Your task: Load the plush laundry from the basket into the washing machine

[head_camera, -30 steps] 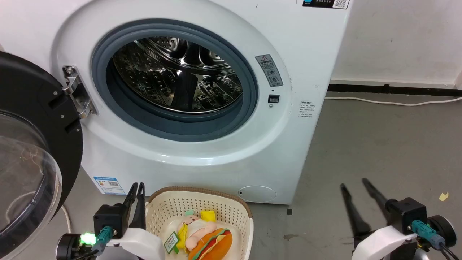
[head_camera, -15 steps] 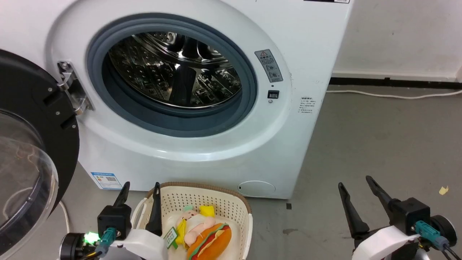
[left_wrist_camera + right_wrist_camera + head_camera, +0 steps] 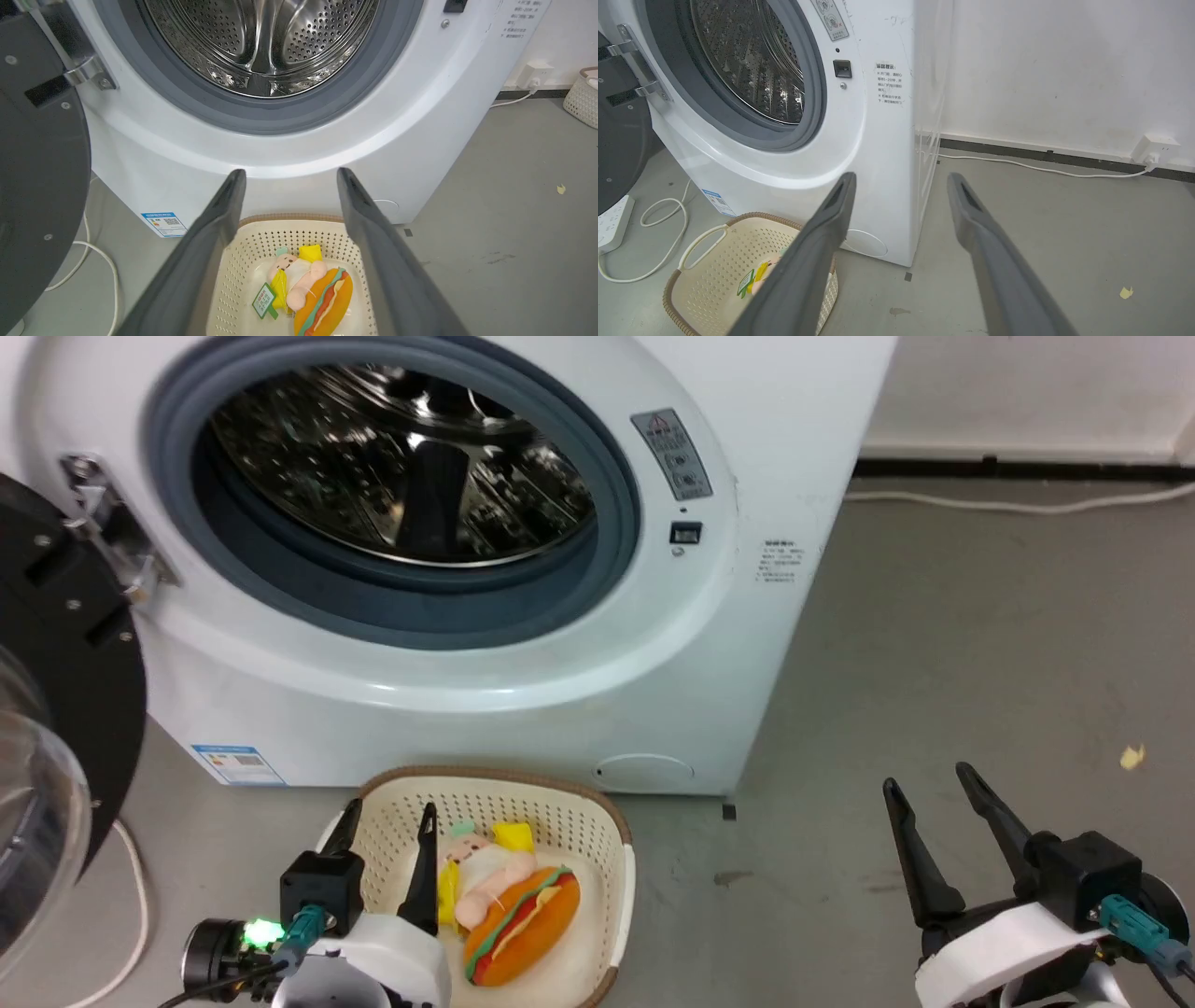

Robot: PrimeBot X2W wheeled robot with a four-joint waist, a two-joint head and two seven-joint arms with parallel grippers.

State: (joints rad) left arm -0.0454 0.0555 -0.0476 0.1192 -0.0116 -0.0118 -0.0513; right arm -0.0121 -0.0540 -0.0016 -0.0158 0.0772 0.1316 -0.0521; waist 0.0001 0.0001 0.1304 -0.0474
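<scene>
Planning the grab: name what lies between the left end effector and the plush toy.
Nothing: left wrist view shows bare air from the left end effector to the plush toy.

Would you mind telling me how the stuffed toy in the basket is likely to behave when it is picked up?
The stuffed toy looks like padded fabric, so it will probably squash when squeezed and feel light. Its pig and hot dog parts may sag if only one end is gripped. The thin paper tag would likely dangle or crease.
</scene>
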